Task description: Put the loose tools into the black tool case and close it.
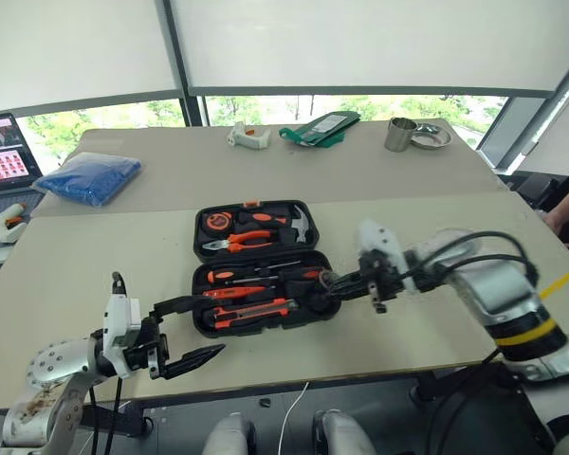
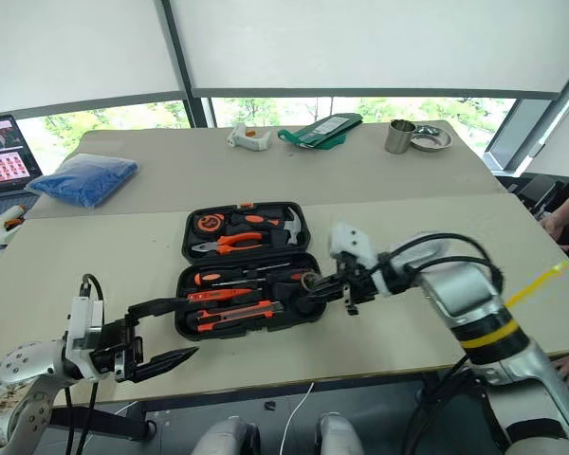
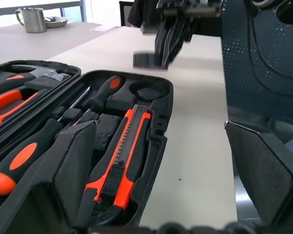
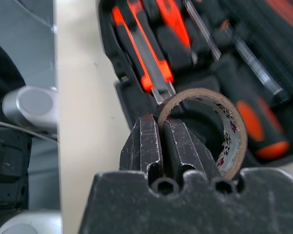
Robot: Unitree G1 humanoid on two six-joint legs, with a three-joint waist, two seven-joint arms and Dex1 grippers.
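The case [image 1: 315, 258] is black, its tools orange and black: the knife [image 1: 251, 312] mostly orange, the screwdrivers [image 1: 229, 276] black with orange spots, the pliers [image 1: 242, 242] orange-handled. The hammer [image 1: 302, 221] has a steel-grey head. The tape roll [image 4: 229, 132] in the right gripper [image 4: 161, 141] is brown, white inside with red print. Both tables [image 1: 95, 265] are beige. Far left lies a blue cloth [image 1: 87, 178]; far off, a green pouch [image 1: 321, 127] and a silvery cup [image 1: 399, 134].
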